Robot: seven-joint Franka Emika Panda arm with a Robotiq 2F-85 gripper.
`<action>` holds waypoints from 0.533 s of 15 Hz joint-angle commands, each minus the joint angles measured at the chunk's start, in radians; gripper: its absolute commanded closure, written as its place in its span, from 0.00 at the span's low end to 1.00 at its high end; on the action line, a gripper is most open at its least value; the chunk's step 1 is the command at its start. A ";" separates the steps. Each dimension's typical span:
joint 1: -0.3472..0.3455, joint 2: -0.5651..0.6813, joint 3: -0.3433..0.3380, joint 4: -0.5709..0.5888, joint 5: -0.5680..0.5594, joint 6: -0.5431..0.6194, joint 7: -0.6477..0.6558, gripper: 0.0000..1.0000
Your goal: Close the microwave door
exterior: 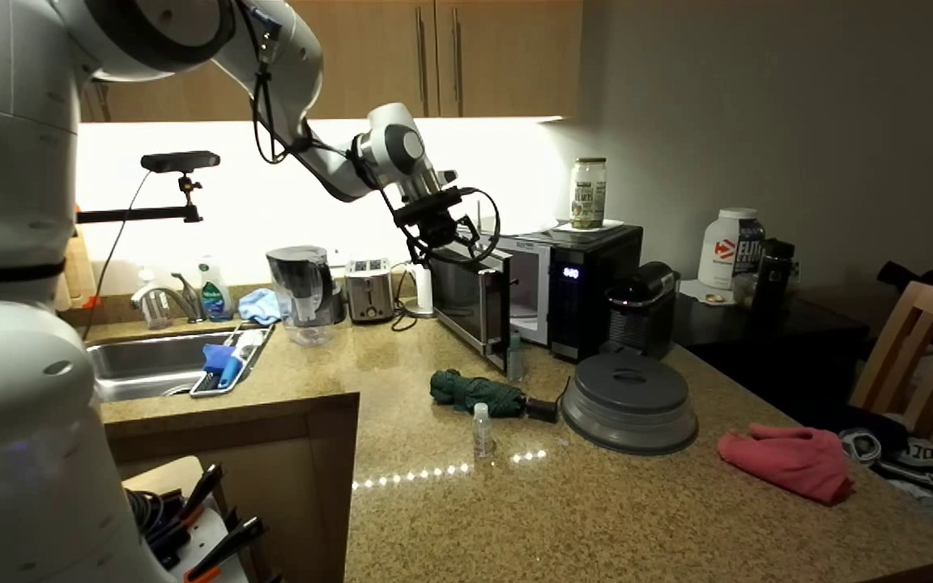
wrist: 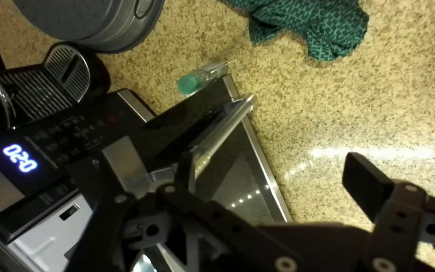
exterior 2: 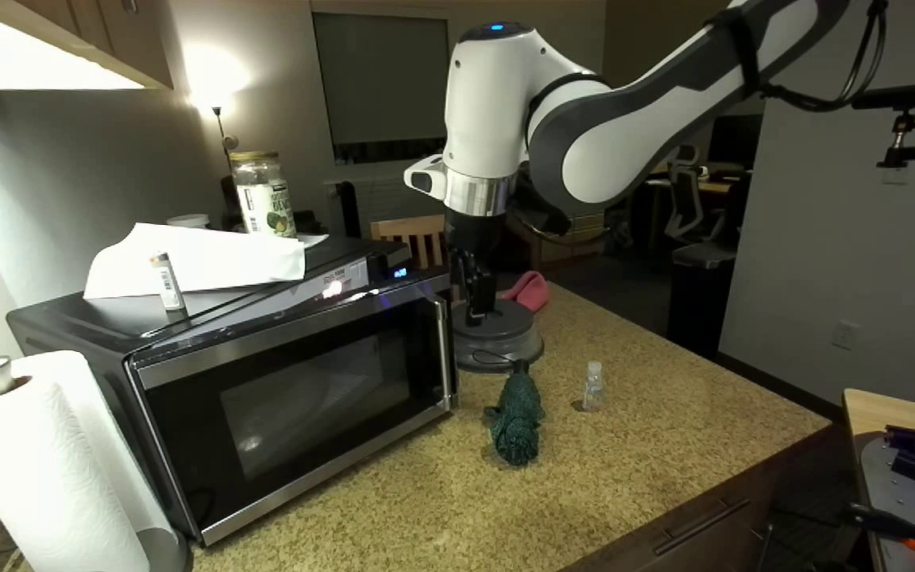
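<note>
Well to the left of the microwave (exterior: 584, 308), in an exterior view, we see a steel sink (exterior: 130, 368) set into the counter (exterior: 636, 518). Nearer to the microwave's left come a pitcher (exterior: 300, 291) with a dark lid and then a toaster (exterior: 370, 291). Just beside its left side we find a paper towel roll (exterior 2: 36, 469).

The microwave door (exterior: 462, 300) joins the microwave at its left side and stands swung out from its front, so we can look past it into the pale inside (exterior: 526, 283). Its handle (exterior 2: 444, 349) runs along the free edge. Over the door, in front of the microwave, is the hand (wrist: 276, 175), its fingers spread well apart. One finger is close by the handle; whether they touch, we cannot tell.

Farther out from the microwave's front we have a dark green fabric bundle (exterior: 475, 394) and a white-capped bottle (exterior: 482, 436). Closer in stands a green-capped bottle (wrist: 202, 79). On top of the microwave we see a glass jar (exterior: 588, 194). Toward its right front sits a grey domed appliance (exterior: 628, 405), and just to its right a black coffee maker (exterior: 642, 312). Farther right of the microwave we note a white tub (exterior: 726, 247) and a red cloth (exterior: 786, 461).
</note>
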 commanded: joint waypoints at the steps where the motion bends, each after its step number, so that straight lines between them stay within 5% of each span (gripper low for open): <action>1: 0.007 -0.048 0.022 -0.058 -0.002 0.042 0.043 0.00; 8: 0.023 -0.101 0.100 -0.131 0.109 0.001 0.030 0.00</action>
